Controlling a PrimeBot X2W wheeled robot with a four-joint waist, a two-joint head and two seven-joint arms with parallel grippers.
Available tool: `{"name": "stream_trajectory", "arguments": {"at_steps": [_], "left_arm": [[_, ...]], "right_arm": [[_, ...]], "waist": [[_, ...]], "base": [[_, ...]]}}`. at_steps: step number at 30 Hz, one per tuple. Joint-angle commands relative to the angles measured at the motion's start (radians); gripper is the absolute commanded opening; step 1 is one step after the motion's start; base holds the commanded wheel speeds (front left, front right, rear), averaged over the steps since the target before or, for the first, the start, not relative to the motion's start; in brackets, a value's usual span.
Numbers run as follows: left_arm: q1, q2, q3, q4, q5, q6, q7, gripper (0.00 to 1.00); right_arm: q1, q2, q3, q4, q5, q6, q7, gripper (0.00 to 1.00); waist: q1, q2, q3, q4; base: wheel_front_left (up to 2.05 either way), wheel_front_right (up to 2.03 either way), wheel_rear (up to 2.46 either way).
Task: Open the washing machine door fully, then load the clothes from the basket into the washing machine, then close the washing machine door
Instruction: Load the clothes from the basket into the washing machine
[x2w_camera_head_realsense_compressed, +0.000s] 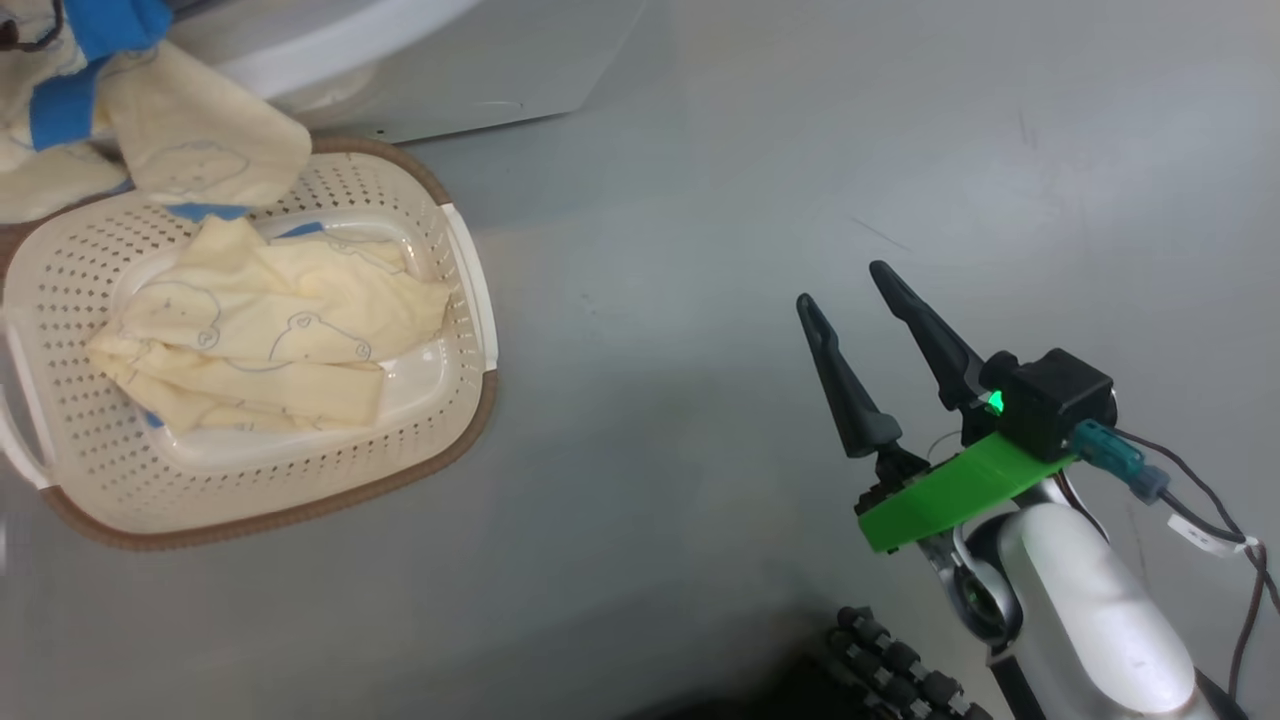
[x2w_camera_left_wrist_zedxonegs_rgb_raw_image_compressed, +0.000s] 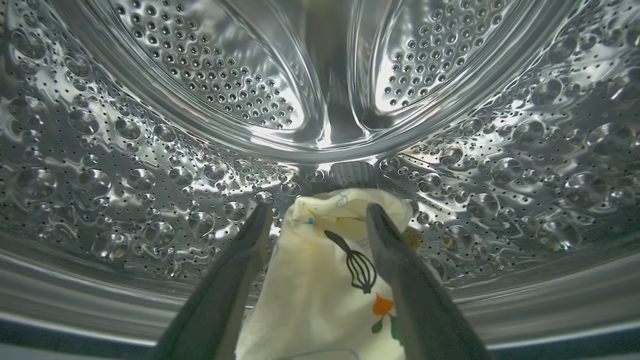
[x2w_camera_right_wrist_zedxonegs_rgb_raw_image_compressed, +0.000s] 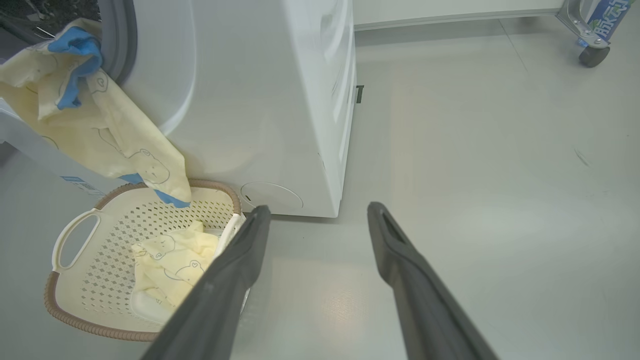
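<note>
Deep inside the perforated steel drum (x2w_camera_left_wrist_zedxonegs_rgb_raw_image_compressed: 200, 75) of the washing machine (x2w_camera_right_wrist_zedxonegs_rgb_raw_image_compressed: 260, 100), the left gripper (x2w_camera_left_wrist_zedxonegs_rgb_raw_image_compressed: 317, 210) stands with its two dark fingers spread apart. A pale-yellow garment (x2w_camera_left_wrist_zedxonegs_rgb_raw_image_compressed: 320, 290), printed with a black whisk and an orange motif, lies between them on the drum's near wall, its far end reaching just past the fingertips; the cloth is not pinched, though whether it brushes the fingers' inner faces cannot be told. That interior comes from the left wrist view, while the head and right wrist views give the outside. On the grey floor (x2w_camera_head_realsense_compressed: 800, 150) the basket (x2w_camera_head_realsense_compressed: 60, 300) sits just beside the machine's front at the scene's left, with more clothes (x2w_camera_head_realsense_compressed: 270, 330) crumpled in its bottom. A hanging garment (x2w_camera_right_wrist_zedxonegs_rgb_raw_image_compressed: 100, 135) with blue trim spills out of the machine's opening over the grey gasket (x2w_camera_right_wrist_zedxonegs_rgb_raw_image_compressed: 117, 40), its lower corner drooping to the basket's far rim. The right gripper (x2w_camera_head_realsense_compressed: 842, 284) hovers well to the right of the basket, fingers apart and holding nothing, with bare floor on every side. The right wrist view adds the machine's right side wall and, at far right, a castor (x2w_camera_right_wrist_zedxonegs_rgb_raw_image_compressed: 592, 55) on the floor; between machine and castor the floor lies open.
</note>
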Motion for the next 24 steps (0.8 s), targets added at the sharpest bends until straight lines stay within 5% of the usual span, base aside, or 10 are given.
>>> {"name": "stream_trajectory", "arguments": {"at_steps": [1,24], "left_arm": [[-0.023,0.023,0.004,-0.022,-0.01,0.01,-0.015,1.0],[0.186,-0.08,0.02,-0.011,-0.099,-0.028,-0.171,1.0]], "right_arm": [[0.007,-0.001,0.009,-0.019,-0.001,0.004,-0.007,1.0],[0.004,-0.001,-0.053,0.007,-0.033,0.004,-0.007,1.0]], "waist": [[0.0,-0.0001,-0.008,0.012],[0.0,-0.0001,-0.16,0.116]], "base": [[0.0,0.0,0.0],[0.0,0.0,0.0]]}}
